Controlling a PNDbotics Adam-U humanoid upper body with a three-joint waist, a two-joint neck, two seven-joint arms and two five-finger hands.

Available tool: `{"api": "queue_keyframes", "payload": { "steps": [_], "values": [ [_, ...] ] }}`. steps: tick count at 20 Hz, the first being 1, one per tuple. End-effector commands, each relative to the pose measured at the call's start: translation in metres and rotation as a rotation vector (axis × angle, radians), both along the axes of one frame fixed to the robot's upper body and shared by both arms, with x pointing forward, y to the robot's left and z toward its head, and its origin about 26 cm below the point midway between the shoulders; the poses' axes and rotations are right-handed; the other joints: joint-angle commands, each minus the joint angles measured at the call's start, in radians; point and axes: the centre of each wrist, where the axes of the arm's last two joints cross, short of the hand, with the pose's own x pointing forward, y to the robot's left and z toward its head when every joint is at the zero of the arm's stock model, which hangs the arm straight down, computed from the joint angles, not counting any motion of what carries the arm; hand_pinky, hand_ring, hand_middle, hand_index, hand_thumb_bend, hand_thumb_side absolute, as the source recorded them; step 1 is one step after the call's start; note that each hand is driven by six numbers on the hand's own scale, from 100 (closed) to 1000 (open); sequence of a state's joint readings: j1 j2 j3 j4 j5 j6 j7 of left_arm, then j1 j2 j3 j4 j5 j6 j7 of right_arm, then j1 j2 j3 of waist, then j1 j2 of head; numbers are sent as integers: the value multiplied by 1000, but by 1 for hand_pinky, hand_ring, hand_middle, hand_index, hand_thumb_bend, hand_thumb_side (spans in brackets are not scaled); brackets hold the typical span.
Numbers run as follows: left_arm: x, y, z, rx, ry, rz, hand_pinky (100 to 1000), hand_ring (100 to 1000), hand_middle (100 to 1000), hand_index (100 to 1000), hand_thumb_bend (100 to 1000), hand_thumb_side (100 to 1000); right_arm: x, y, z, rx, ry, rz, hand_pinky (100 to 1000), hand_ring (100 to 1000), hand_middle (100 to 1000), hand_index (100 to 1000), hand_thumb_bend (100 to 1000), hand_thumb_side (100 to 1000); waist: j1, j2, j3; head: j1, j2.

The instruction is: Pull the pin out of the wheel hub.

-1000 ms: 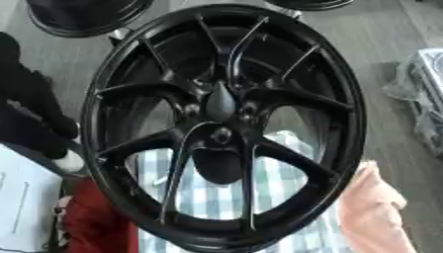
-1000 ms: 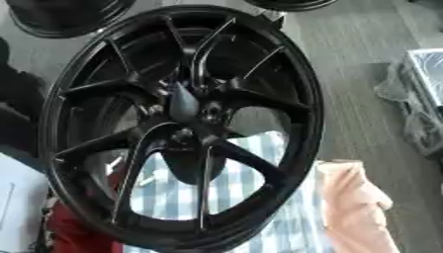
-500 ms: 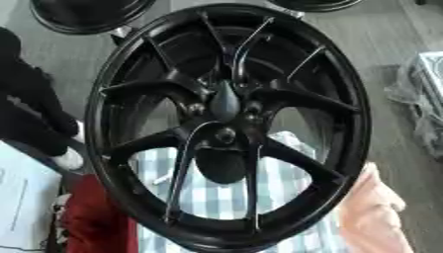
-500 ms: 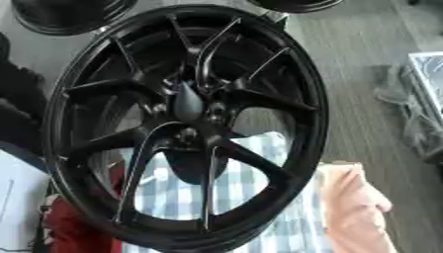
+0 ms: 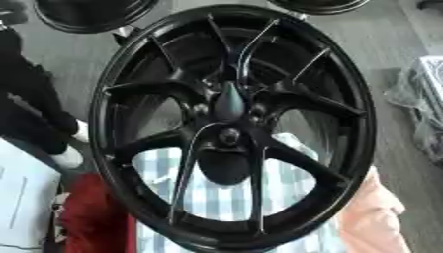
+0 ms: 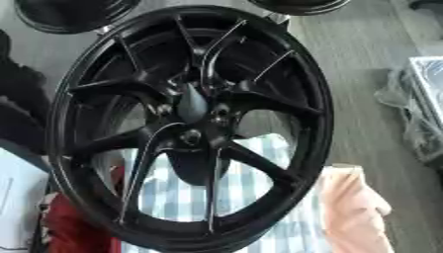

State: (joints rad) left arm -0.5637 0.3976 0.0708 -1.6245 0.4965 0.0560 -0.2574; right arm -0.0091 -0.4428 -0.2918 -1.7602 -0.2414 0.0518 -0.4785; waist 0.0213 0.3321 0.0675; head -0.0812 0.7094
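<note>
Still the same order: left to right lie white paper (image 5: 22,197), red cloth (image 5: 95,222), black wheel (image 5: 234,123) over striped cloth (image 5: 225,202), pink cloth (image 5: 372,217). Neither hand shows, so fingers cannot be told; no writing readable. Hub (image 5: 228,137) sits mid-wheel; pin indistinct.

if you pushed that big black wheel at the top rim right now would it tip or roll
Probably it would tip rather than bend: the black wheel looks rigid, with thin, split spokes, and it stands tilted. Its round rim suggests it could roll sideways. The checked cloth seen through its spokes may damp sliding, though contact isn't visible.
</note>
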Motion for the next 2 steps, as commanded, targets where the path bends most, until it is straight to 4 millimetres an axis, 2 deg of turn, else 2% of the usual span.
{"api": "queue_keyframes", "payload": {
  "steps": [1,2],
  "values": [
    [2,-3,-3,-14,-1,-8,790,725,674,808,262,750,1,-3,6,-5,-29,-9,745,643,639,817,100,540,-3,-13,-2,4,-10],
    [4,-3,-8,-18,10,-1,789,726,679,811,269,760,1,-3,6,-3,-32,-12,747,646,642,820,100,542,-4,-13,-3,5,-9]
  ]
}}
